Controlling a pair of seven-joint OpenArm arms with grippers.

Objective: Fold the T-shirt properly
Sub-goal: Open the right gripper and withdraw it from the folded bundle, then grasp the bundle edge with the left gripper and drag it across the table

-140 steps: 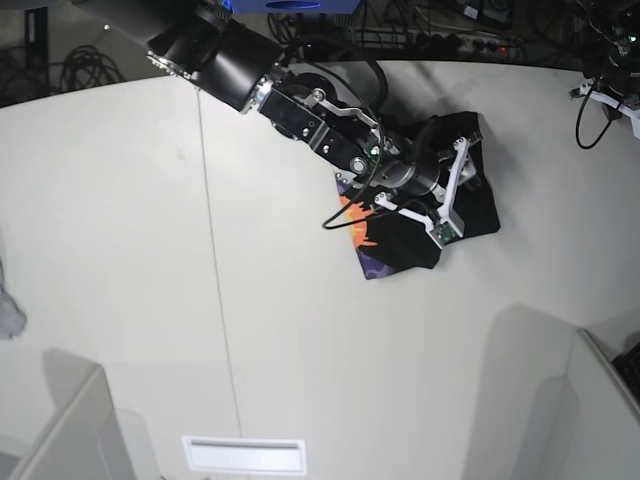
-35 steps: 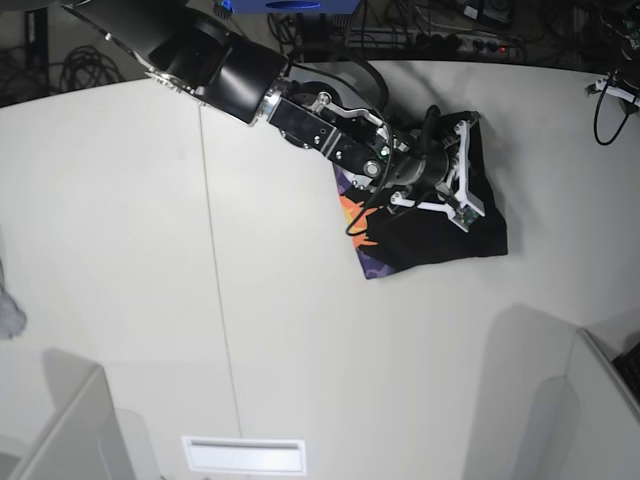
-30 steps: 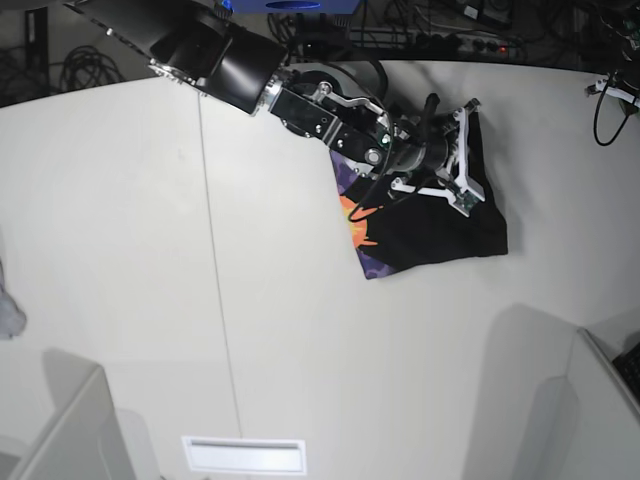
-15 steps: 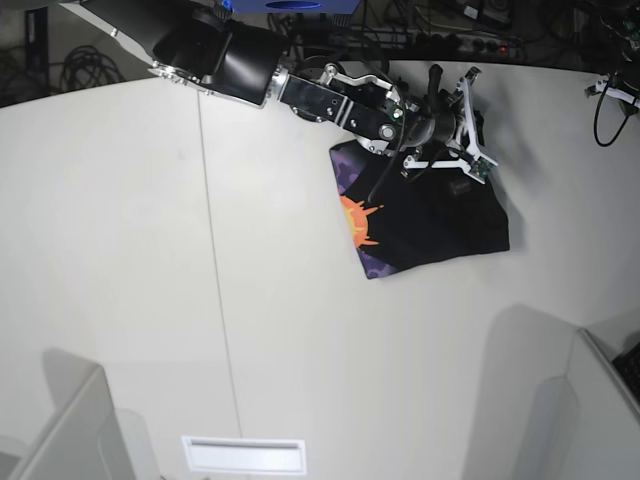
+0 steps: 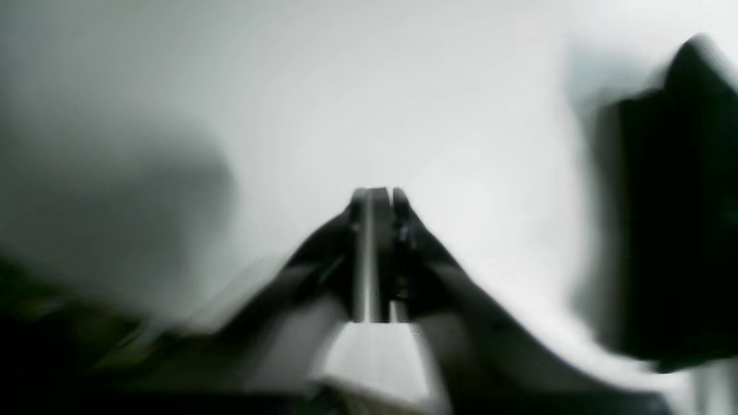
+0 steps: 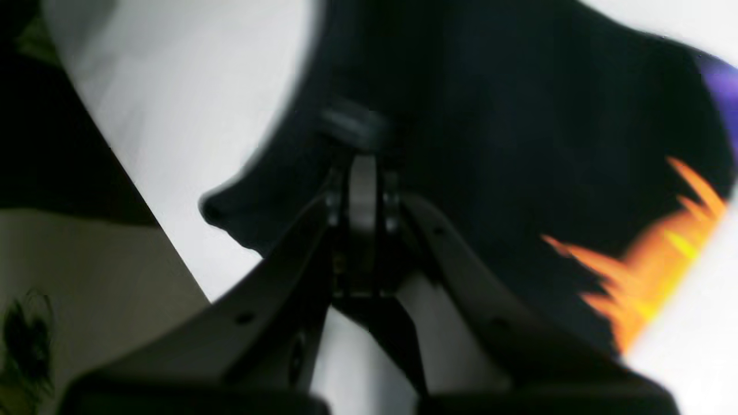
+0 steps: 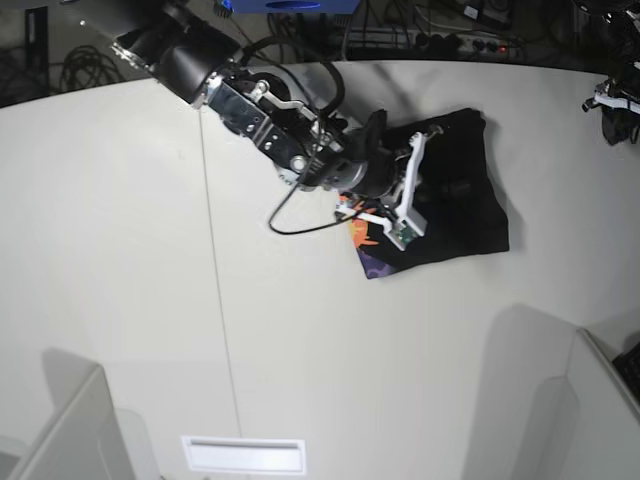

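The white table (image 7: 280,380) bears the black T-shirt (image 7: 460,205).

The robot's right arm (image 7: 265,125), at left in the scene, has black segments with silver-grey metal joints and a looping black cable (image 7: 283,228); white angular brackets (image 7: 411,172) flank its dark end.

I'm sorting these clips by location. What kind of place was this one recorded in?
Probably a robotics lab or test area: a robot arm reaches over a broad white tabletop, a black T-shirt lies there to be worked on, and loose cables sit behind.
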